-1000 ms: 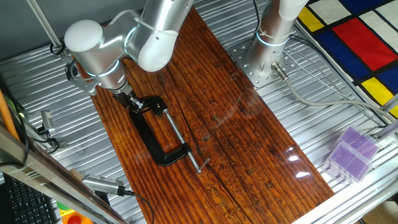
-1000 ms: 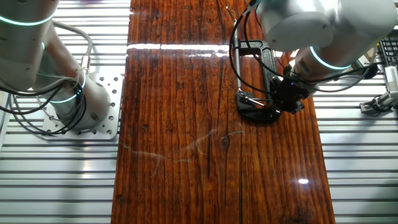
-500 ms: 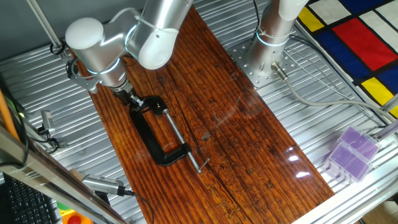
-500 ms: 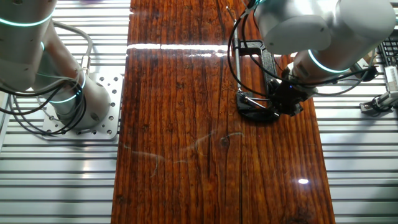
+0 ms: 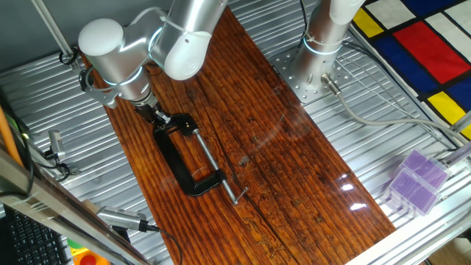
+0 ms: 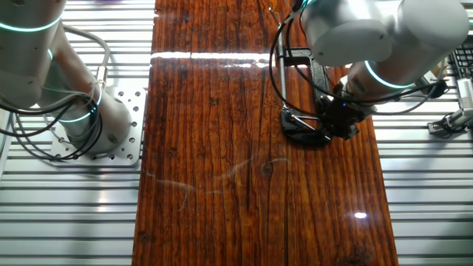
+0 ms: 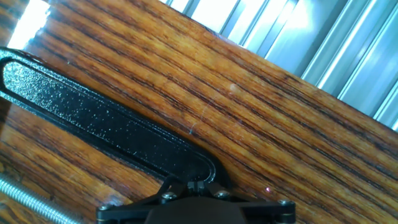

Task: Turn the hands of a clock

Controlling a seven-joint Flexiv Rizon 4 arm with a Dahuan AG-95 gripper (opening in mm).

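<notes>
A black C-clamp (image 5: 173, 154) lies on the wooden board (image 5: 294, 162), its screw (image 5: 211, 160) pointing toward the front. My gripper (image 5: 157, 118) stands at the clamp's far-left end. In the other fixed view the gripper (image 6: 334, 124) is over the clamp's near end (image 6: 299, 135). In the hand view the fingertips (image 7: 194, 185) are pressed together with a hair-thin gap at the rounded end of the clamp frame (image 7: 93, 118). The clamp's end is hidden under my fingers; nothing between the tips seems gripped.
The arm's base plate (image 5: 309, 73) is bolted at the back of the board. A second arm's base (image 6: 89, 125) stands left of the board. A purple box (image 5: 416, 180) lies at the right. Metal tools (image 5: 55, 151) lie left of the board.
The hand and wrist have turned slightly about the gripper's axis and shifted a little toward the back. The clamp has not moved.
</notes>
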